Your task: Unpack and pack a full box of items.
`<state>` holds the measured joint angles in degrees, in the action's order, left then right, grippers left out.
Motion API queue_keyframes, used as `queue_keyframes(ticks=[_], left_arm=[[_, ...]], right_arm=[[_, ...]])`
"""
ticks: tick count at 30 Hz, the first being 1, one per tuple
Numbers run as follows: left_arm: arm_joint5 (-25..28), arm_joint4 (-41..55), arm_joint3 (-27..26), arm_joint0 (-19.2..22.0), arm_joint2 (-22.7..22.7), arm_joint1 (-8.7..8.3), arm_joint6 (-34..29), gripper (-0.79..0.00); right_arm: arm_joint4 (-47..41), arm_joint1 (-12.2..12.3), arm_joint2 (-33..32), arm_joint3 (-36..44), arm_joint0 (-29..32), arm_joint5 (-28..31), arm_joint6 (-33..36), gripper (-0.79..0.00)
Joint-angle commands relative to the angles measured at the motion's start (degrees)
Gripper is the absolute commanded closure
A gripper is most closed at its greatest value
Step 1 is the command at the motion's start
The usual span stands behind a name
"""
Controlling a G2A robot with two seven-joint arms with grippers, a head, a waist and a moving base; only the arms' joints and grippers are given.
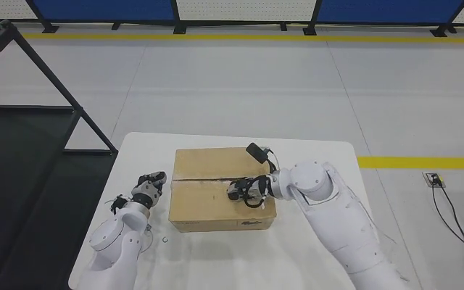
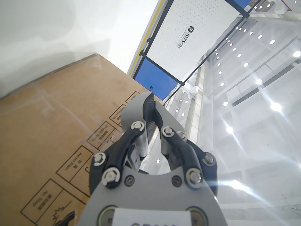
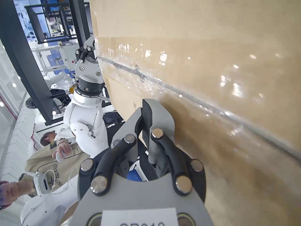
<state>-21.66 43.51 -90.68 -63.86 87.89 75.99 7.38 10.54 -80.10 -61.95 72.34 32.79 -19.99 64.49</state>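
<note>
The worktop [image 1: 217, 254] is carrying the cardboard box [image 1: 206, 206] at frame centre. The right pincer [image 1: 232, 192], pinched closed and empty, is hanging over its top. The left pincer [image 1: 158, 176], likewise closed and empty, is sitting just left of it.

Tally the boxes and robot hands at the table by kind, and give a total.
Cardboard box: 1
Robot hands: 2 (left hand beside the box, right hand over the box top)
Total: 3
</note>
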Motion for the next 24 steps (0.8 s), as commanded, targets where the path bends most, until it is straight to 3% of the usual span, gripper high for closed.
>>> queue_keyframes(ticks=[1, 9, 10, 12, 13, 16, 24], left_arm=[[-0.08, 0.0, -0.06, -0.03, 0.11, -0.02, -0.03, 0.0], [0.7, 1.28, -0.68, -0.28, 1.99, -0.14, -0.35, 0.0], [0.96, 1.51, -0.98, -0.38, 2.48, -0.18, -0.41, 0.0], [1.41, 2.32, -1.71, -0.77, 3.45, -0.24, -0.72, -0.012], [1.55, 2.41, -2.13, -1.02, 3.93, -0.3, -0.84, -0.219], [2.32, 2.93, -3.48, -1.91, 5.35, -0.44, -1.33, -0.785], [5.73, 4.33, -6.64, -4.29, 8.24, -0.64, -3.15, -0.785]], right_arm=[[0.91, 0.61, -1.57, 2.78, 1.74, -2.04, -0.45, 0.0], [1.63, 2.75, -8.26, 11.01, 8.16, -5.04, -2.04, 0.0], [1.13, 2.94, -9.21, 12.0, 9.15, -4.1, -2.84, -0.117], [0.3, 3.35, -11.26, 13.71, 11.1, -1.87, -4.61, -0.545], [0.13, 3.55, -12.31, 14.57, 12.13, -0.81, -5.89, -0.785], [-1.37, 4.14, -15.83, 17.46, 15.48, 3.44, -9.18, -0.785], [-9.39, 5.1, -26.4, 24.58, 26.77, 13.74, -21.35, -0.785]])
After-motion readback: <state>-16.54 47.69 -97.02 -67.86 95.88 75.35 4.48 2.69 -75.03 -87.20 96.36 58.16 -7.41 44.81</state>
